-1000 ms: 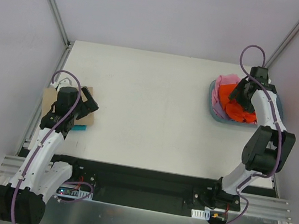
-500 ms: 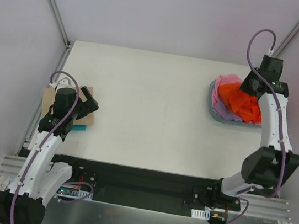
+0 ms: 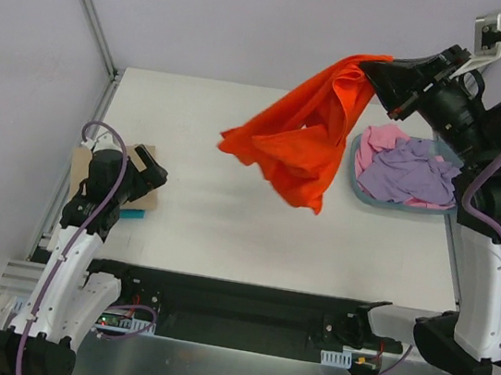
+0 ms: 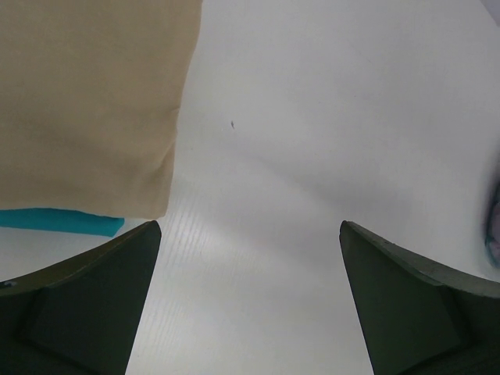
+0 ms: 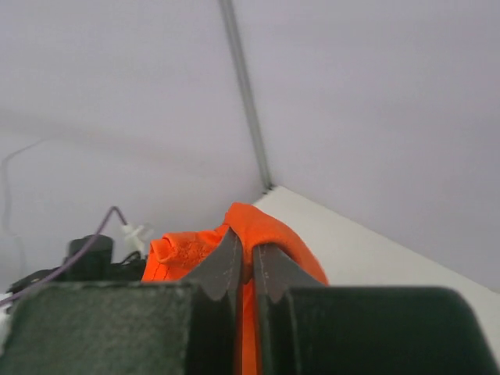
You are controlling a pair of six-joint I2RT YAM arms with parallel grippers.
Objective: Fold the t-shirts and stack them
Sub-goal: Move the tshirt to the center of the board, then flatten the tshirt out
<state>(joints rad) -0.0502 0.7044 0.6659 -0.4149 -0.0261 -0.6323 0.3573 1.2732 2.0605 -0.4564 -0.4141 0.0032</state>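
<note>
The orange t-shirt [image 3: 299, 143] hangs in the air above the far right part of the surface [image 3: 226, 231], clear of the basin [image 3: 358, 189] and touching nothing but the right pincer [image 3: 385, 73]. That pincer is pressed together on a small fold at the shirt's top edge, and the right wrist view shows the cloth [image 5: 266, 234] nipped between the two closed tips. From that pinch the shirt's long axis runs down and to the left in the overhead view, towards the middle of the surface. One lobe points left and a lower one points towards the near edge. The cloth is bunched, so collar, sleeves and hem cannot be told apart. The lilac t-shirt [image 3: 408, 172] and the pink t-shirt [image 3: 385, 138] lie crumpled together in the basin. The step in hand looks like bringing the first shirt out to be laid flat. Done well, the trailing end would touch down first near the middle and the cloth would be drawn out along its length, so it spreads rather than landing in a heap. A single pinch point leaves it twisted, so a second hold would help. The left pincer [image 3: 146, 168] is spread wide and holds nothing, low over the near left of the surface beside a piece of cardboard [image 4: 86, 101] with a teal strip [image 4: 55, 221] at its edge.
</note>
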